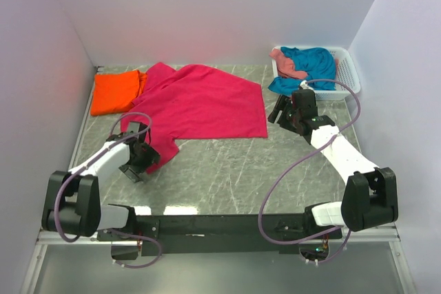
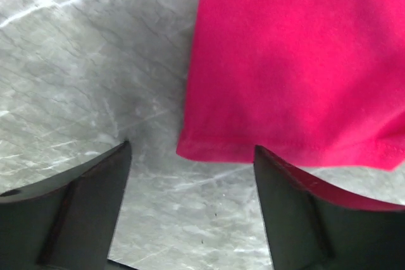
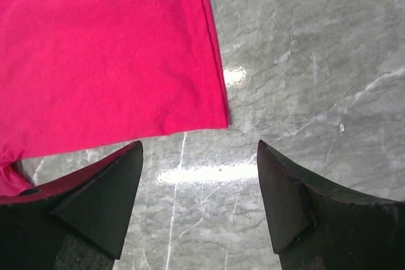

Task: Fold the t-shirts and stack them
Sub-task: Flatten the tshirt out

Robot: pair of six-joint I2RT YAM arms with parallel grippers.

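Note:
A magenta-pink t-shirt [image 1: 200,101] lies spread out on the grey marble table [image 1: 227,170]. Its near left corner [image 2: 278,61] reaches down by my left gripper [image 1: 140,151], which hovers open with that corner between its fingers [image 2: 76,213]. My right gripper [image 1: 284,111] stands open just off the shirt's right bottom corner [image 3: 107,49], its fingers [image 3: 101,207] spread over bare table. An orange t-shirt [image 1: 117,92] lies folded at the back left. Teal-blue [image 1: 313,67] and salmon-pink [image 1: 288,63] t-shirts sit bunched in the basket.
A white slatted basket [image 1: 348,70] stands at the back right corner against the walls. White walls close the table in on the left, back and right. Bare marble stretches across the front half between the two arms.

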